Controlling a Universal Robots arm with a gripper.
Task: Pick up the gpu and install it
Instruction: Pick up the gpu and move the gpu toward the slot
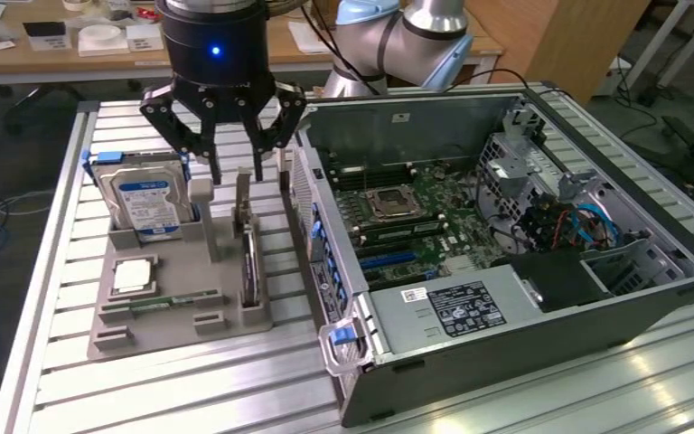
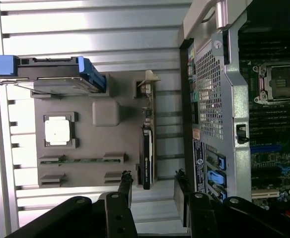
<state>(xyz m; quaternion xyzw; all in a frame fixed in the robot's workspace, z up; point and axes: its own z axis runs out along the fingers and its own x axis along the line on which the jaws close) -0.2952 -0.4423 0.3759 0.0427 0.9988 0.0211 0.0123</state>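
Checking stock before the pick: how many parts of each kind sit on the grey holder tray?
Silver hard drive with blue label: 1
Black flat GPU card with metal bracket: 1
Silver square processor chip: 1
Narrow green memory stick: 1
Total: 4

A slotted aluminium table [image 1: 178,398] carries 2 things directly: a grey parts holder [image 1: 184,276] toward the exterior view's left, and just beside it an open computer case [image 1: 540,334] lying on its side.

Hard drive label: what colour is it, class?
Blue; the hard drive label shows best in the exterior view.
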